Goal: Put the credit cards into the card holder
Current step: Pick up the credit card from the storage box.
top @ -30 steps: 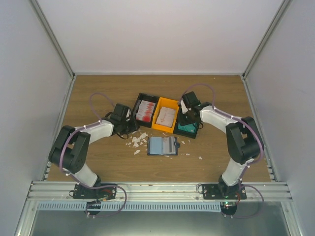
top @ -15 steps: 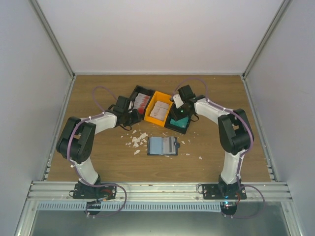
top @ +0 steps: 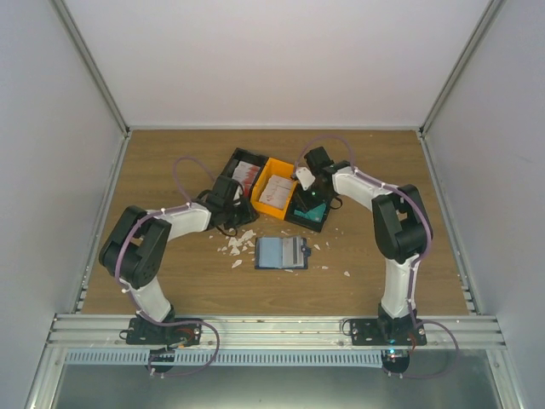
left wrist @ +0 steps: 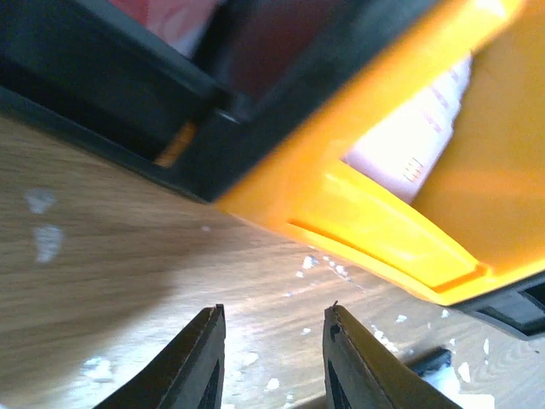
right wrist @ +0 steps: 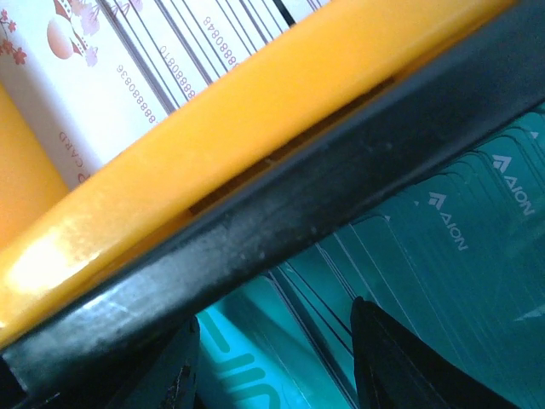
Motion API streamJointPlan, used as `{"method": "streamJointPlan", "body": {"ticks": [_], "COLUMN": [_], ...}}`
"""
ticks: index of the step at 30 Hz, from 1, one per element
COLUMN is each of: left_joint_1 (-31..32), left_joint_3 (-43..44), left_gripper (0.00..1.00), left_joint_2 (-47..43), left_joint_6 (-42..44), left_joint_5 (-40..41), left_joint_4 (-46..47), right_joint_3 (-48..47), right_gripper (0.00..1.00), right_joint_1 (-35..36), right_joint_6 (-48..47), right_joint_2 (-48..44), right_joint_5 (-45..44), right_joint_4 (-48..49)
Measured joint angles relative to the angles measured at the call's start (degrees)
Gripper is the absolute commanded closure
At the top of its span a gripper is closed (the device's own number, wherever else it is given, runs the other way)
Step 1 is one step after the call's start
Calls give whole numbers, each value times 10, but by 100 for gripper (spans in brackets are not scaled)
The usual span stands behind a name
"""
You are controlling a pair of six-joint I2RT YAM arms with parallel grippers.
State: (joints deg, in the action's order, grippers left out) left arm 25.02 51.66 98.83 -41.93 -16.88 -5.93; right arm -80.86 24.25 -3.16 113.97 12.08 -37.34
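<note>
Two sets of fingers sit along a row of small plastic bins. Left gripper [left wrist: 272,362] hovers low over the wood-grain table [left wrist: 128,264], its jaws parted, with only bare board between them and nothing grasped. Just ahead of its tips stands the near wall of the left black bin [left wrist: 119,94], with red-and-white cards [left wrist: 166,13] showing inside. Ahead and to its right is the corner of the orange bin [left wrist: 366,239], which holds white cards with pink print [left wrist: 426,119]. Irregular white scraps [left wrist: 43,234] lie on the board to its left.

Right gripper [right wrist: 272,366] reaches down into the right black bin [right wrist: 281,226], jaws spread and not clenched on anything. The stack of teal plastic credit cards [right wrist: 460,221] lies directly under and between its fingers [right wrist: 400,358]; I cannot tell whether the tips touch the cards. The orange bin's rim presses against this bin's wall just beyond the fingers.

The dark navy folding card holder [top: 281,252] lies opened flat on the table, between the two grippers and nearer the arm bases than either, apart from the bins.
</note>
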Motion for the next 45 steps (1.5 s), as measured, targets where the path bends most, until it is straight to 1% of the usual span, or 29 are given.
{"method": "streamJointPlan", "body": {"ticks": [4, 8, 14, 22, 30, 40, 45], "left_joint_1": [28, 52, 74, 81, 81, 81, 81], "left_joint_3": [0, 2, 28, 57, 60, 67, 72], "left_gripper": [67, 68, 69, 70, 70, 70, 70], "left_joint_2": [0, 4, 40, 69, 70, 73, 76], "left_joint_6": [-15, -24, -27, -26, -24, -24, -23], "left_joint_5": [10, 26, 38, 44, 45, 44, 44], "left_joint_4": [11, 19, 20, 5, -1, -9, -13], "right_joint_3": [-8, -10, -10, -10, -9, 14, 25], "right_gripper": [50, 54, 55, 56, 66, 68, 66], "right_joint_1": [1, 1, 1, -1, -2, 3, 12], "right_joint_6": [-10, -15, -22, -30, -30, -24, -21], "right_joint_2": [5, 6, 6, 6, -6, -43, -63], "right_joint_5": [-2, -2, 18, 40, 50, 60, 61], "right_joint_4": [-10, -16, -31, -36, -39, -44, -51]}}
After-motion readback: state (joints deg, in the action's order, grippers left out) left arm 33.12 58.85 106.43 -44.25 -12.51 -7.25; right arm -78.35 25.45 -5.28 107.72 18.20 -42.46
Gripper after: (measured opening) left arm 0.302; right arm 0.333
